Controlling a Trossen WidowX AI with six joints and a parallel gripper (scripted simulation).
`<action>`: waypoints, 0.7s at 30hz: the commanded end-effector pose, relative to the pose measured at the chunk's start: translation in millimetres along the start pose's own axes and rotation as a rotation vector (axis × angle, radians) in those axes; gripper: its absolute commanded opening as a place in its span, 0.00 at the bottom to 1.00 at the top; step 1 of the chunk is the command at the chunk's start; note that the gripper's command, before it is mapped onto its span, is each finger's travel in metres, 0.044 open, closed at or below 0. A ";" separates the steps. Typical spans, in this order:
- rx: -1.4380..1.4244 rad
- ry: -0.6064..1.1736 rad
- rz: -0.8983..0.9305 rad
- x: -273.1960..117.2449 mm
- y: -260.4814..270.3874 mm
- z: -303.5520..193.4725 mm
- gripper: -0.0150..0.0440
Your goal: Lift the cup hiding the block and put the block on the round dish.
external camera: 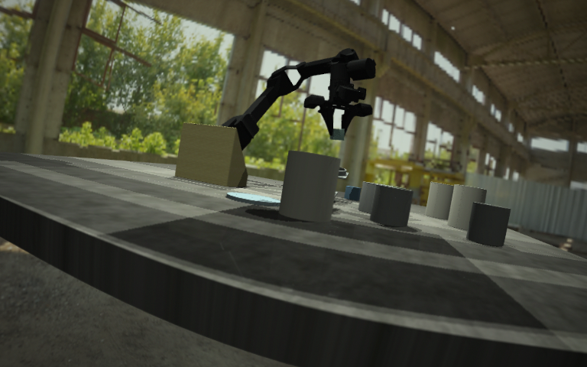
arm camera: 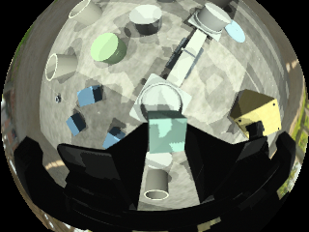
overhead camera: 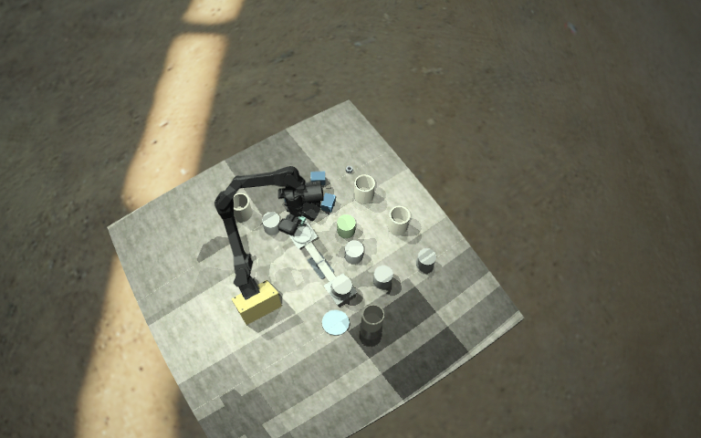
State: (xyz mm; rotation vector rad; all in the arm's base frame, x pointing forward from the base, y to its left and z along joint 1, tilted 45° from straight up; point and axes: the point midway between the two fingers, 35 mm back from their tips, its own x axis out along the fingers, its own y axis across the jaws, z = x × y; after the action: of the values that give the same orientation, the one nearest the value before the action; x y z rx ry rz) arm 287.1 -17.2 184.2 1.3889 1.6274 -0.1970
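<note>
1. The claw (overhead camera: 299, 221) (external camera: 338, 133) (arm camera: 164, 127) pinches the teal block (overhead camera: 301, 218) (external camera: 338, 134) (arm camera: 167, 132) between its fingertips.
2. The block is held up above the balance's bare end (overhead camera: 303, 235) (arm camera: 160, 100), apart from it.
3. At the balance's other end stands a cup (overhead camera: 341, 286) (arm camera: 212, 17).
4. The round dish (overhead camera: 335, 322) (external camera: 253, 197) (arm camera: 236, 31) lies near that cup on the worktop (overhead camera: 206, 361) (external camera: 268, 259).

Cup (overhead camera: 341, 286) (arm camera: 213, 18) on balance end (overhead camera: 331, 292) (arm camera: 194, 20).

The top view looks steeply down from high over the surface (overhead camera: 305, 361) (external camera: 303, 267), taking in the whole arm (overhead camera: 234, 232) (external camera: 270, 97). The exterior view looks across from low beside the surface's edge, nearer. The wrist view peers down past the gripper (overhead camera: 296, 222) (external camera: 338, 131) (arm camera: 167, 140) from close above; all three share the yellow block (overhead camera: 258, 304) (external camera: 207, 155) (arm camera: 256, 116).
</note>
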 end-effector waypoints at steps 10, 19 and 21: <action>0.005 -0.017 -0.017 3.6 -23.5 62.7 0.25; 0.029 -0.021 -0.016 10.6 -52.5 109.7 0.25; 0.026 -0.022 -0.021 12.4 -59.1 119.0 0.25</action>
State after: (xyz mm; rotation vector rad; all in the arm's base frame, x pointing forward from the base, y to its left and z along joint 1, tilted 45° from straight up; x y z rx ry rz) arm 304.2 -94.0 100.2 1.3958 1.6274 -0.2421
